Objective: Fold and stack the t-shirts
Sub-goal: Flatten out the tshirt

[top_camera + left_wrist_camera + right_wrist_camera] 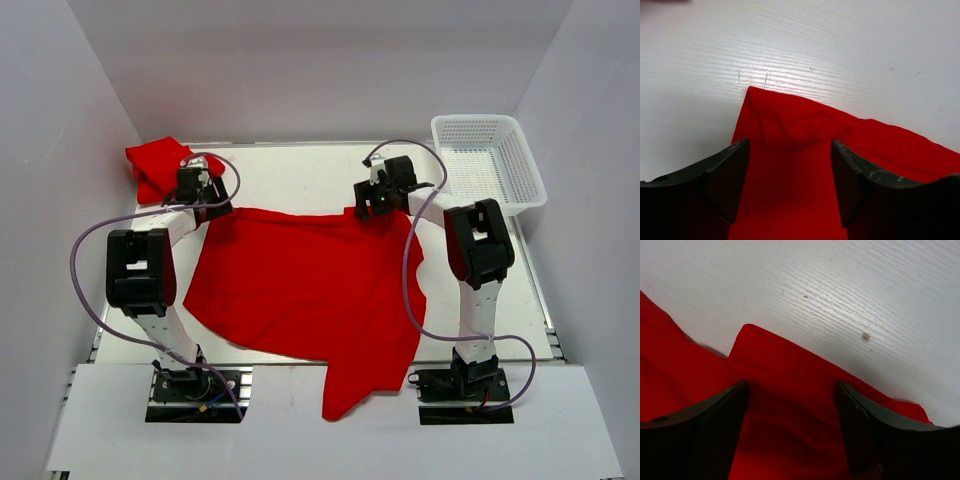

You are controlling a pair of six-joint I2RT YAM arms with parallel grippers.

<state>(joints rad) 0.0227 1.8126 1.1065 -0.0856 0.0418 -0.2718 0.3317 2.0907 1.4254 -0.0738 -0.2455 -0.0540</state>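
Lying spread out on the white table, one red t-shirt covers most of the middle between the two arms. Its cloth is mostly flat with a few soft wrinkles. One narrow part of it reaches toward the near side and ends between the two arm bases.

The second red t-shirt is a folded bundle at the far left corner of the table, just beyond the left arm, and it is apart from the spread one.

The left gripper stands over the far left corner of the spread t-shirt. In the left wrist view its two dark fingers are wide apart, not clenched, and the red corner lies between and under them, with a small fold just in front.

The right gripper stands over the far right part of the same far edge. In the right wrist view its fingers are also released and wide apart, with red cloth below them and a rounded flap of cloth just ahead on the bare table. I cannot tell if the fingertips touch the cloth.

A white mesh basket sits at the far right corner, well apart from both t-shirts.
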